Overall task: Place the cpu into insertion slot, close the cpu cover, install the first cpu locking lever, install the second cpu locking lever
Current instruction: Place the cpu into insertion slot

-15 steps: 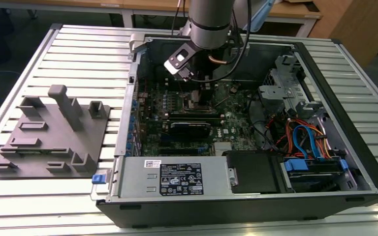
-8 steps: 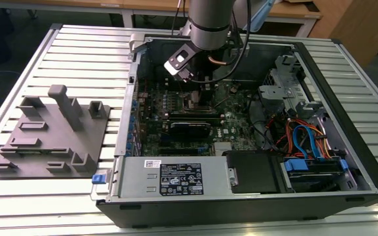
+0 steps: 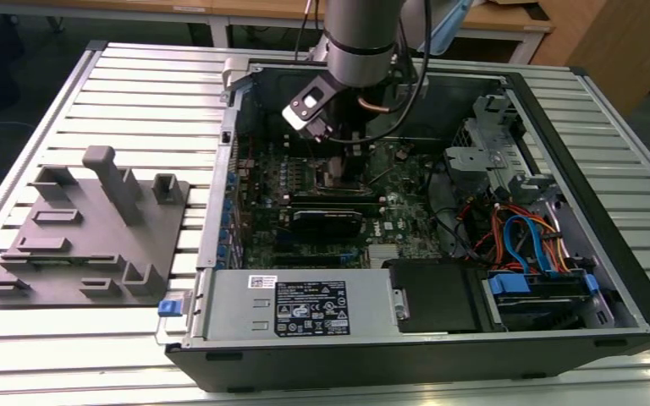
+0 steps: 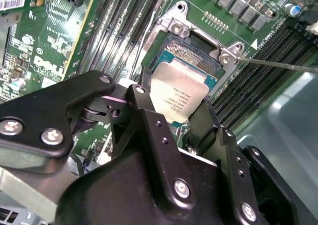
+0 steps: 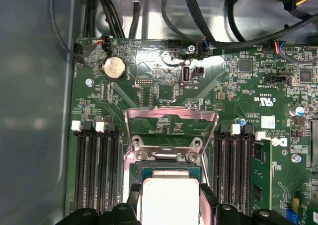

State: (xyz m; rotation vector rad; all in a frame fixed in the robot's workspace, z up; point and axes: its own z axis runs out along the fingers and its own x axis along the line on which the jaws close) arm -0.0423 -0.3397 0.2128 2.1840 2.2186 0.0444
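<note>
cpu (image 4: 181, 95), flat silvery square, between jaws

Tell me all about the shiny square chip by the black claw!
The cpu is a small flat square with a silvery-grey metal top, small dark print on it and a thin green edge. The black claw grips it on two opposite sides. It sits right at the insertion slot; whether it is fully seated cannot be told. The cpu cover stands open beyond it.
</note>
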